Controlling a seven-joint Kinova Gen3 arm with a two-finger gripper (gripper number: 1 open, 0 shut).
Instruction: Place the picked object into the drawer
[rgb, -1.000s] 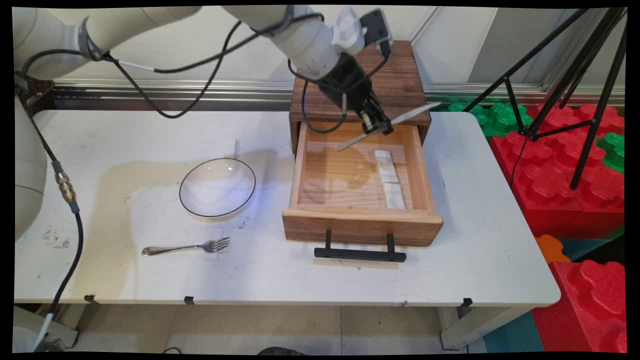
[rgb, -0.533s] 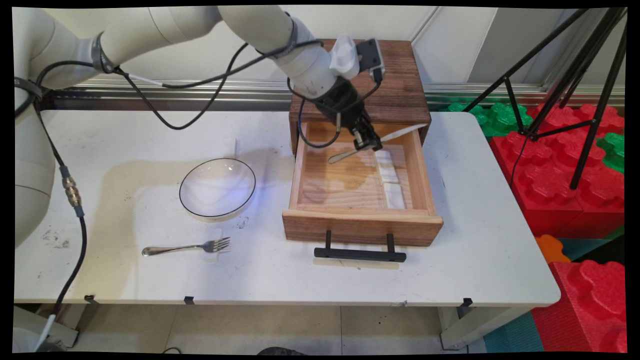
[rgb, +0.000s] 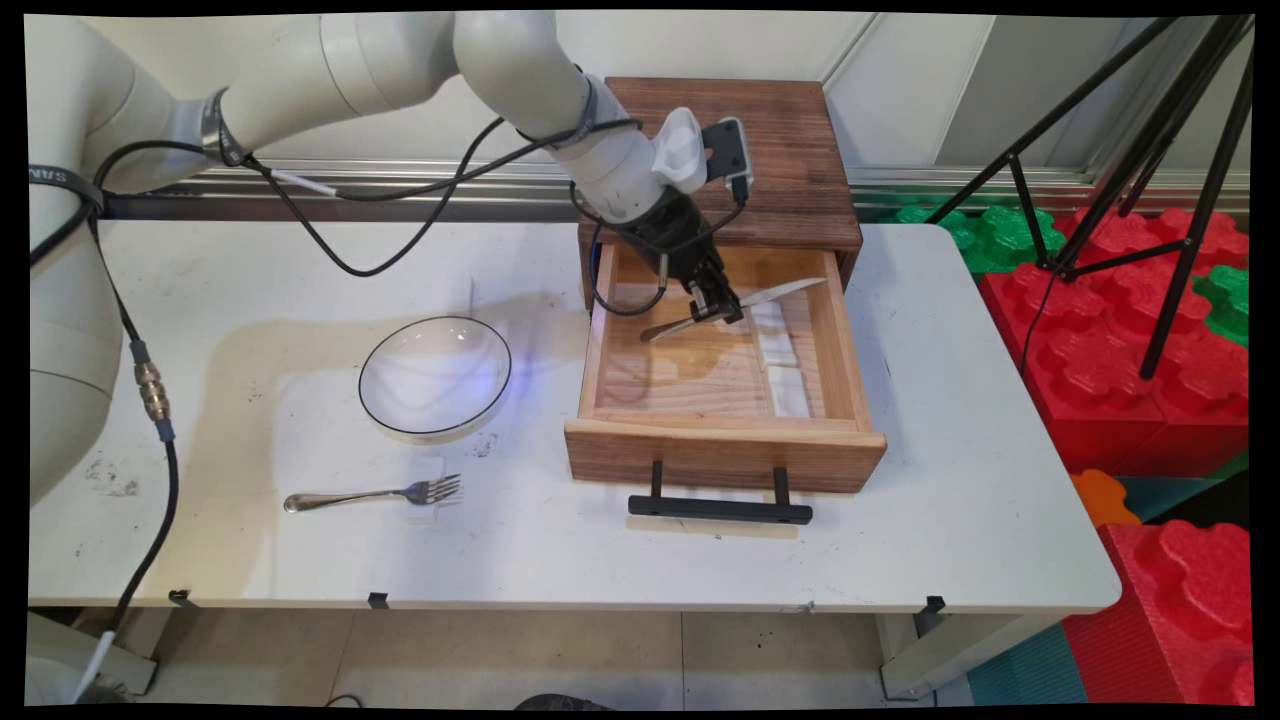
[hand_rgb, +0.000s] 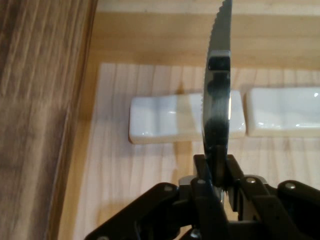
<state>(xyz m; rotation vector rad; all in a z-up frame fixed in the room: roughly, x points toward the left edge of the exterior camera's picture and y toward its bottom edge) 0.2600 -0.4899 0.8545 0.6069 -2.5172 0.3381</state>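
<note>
My gripper (rgb: 722, 308) is shut on a metal table knife (rgb: 775, 293), held by its middle above the inside of the open wooden drawer (rgb: 725, 443). The knife lies nearly level, blade toward the drawer's right wall, handle end (rgb: 655, 331) toward the left. In the hand view the serrated blade (hand_rgb: 217, 95) rises from between my fingers (hand_rgb: 204, 172) and crosses over one white ceramic rest (hand_rgb: 165, 120); a second white rest (hand_rgb: 282, 112) lies beside it on the drawer floor. Both rests (rgb: 780, 355) sit along the drawer's right side.
The drawer sticks out of a dark wooden cabinet (rgb: 780, 150) and has a black handle (rgb: 720, 508) in front. A glass bowl (rgb: 435, 375) and a fork (rgb: 375, 494) lie on the white table (rgb: 960, 480) to the left. A black tripod (rgb: 1130, 150) stands right.
My gripper has carried the knife down and to the left, from over the drawer's back edge to lower inside the drawer, just above the white rests.
</note>
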